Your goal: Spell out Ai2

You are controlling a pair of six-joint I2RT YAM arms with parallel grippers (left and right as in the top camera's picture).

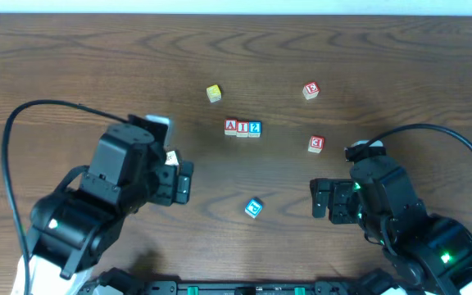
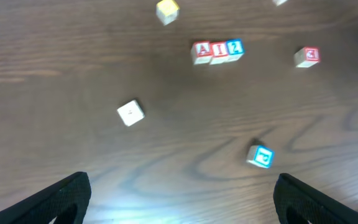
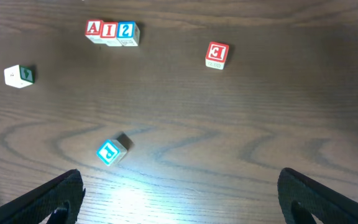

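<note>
Overhead view: A block (image 1: pixel 230 126), I block (image 1: pixel 242 127), 2 block (image 1: pixel 255 128) touch in a row. Light, stiff cubes, likely best pinched across flat sides. Empty and spread: left pincer (image 1: pixel 185 182), right pincer (image 1: pixel 318 199).

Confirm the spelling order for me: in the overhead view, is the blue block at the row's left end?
No, the blue 2 block sits at the right end; the red A block is leftmost.
</note>
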